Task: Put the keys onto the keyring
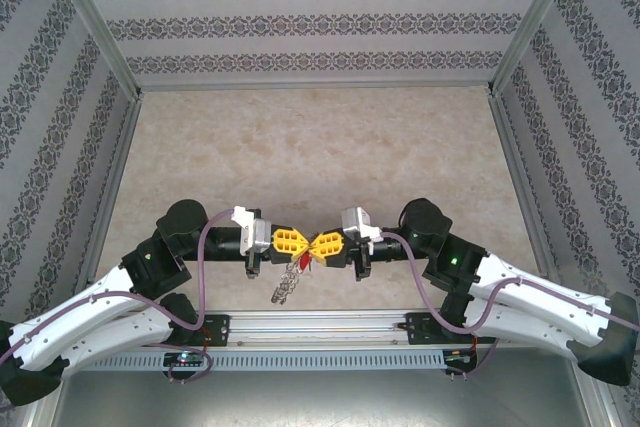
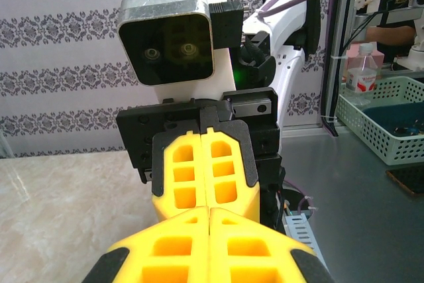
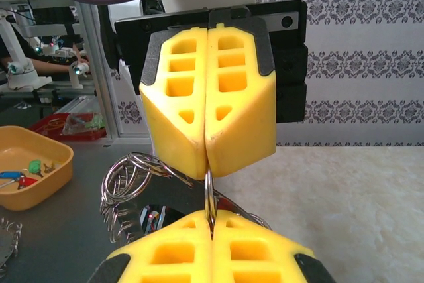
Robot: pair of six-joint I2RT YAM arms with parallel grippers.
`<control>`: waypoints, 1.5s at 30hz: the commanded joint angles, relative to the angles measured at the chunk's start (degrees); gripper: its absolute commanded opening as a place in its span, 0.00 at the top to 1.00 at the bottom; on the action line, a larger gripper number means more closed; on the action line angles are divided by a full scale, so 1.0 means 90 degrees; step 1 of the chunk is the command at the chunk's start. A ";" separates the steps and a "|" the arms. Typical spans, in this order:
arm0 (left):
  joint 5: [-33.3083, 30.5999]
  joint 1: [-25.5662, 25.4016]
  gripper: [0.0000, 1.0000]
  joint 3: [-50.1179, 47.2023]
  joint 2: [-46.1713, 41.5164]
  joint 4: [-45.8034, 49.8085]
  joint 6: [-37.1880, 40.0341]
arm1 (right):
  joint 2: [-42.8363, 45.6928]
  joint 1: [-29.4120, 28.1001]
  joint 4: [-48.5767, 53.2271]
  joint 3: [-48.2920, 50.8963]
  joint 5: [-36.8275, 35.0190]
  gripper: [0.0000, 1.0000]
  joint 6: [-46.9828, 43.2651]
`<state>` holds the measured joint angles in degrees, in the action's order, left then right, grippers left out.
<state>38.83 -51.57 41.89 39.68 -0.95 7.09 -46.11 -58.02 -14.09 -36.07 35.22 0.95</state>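
Here, one keyring (image 3: 124,182) between two grippers (image 3: 207,158) (image 3: 212,230)

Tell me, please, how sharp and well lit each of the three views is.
Top view: soft, even light and faint shadows, but the keyring is tiny and indistinct. Right wrist view: its wire loops are crisp, with bright glints. Left wrist view: evenly lit, no glare; the basket at right is legible.

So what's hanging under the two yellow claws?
The keyring dangles under the left claw and right claw, its wire pinched where their shut tips meet. What looks like a red key hangs with it. The claws cover the pinched part.
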 commanded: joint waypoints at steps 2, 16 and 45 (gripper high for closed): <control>-0.0023 0.0086 1.00 0.0099 -0.0005 -0.0165 0.0011 | 0.0291 -0.0092 -0.0298 0.0068 0.0019 1.00 -0.0103; -0.1172 0.0086 0.68 0.1733 0.0334 0.3210 0.1155 | 0.0154 0.0262 0.2017 -0.0881 -0.0454 1.00 -0.0164; -0.1363 -0.0120 0.67 0.2645 0.1958 0.4441 0.0655 | -0.0503 0.0354 0.2664 -0.1373 -0.0398 1.00 -0.0349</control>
<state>26.48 -52.12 64.05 57.06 37.01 13.50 -51.07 -55.22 11.88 -46.13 30.87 -1.48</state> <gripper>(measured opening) 0.330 0.063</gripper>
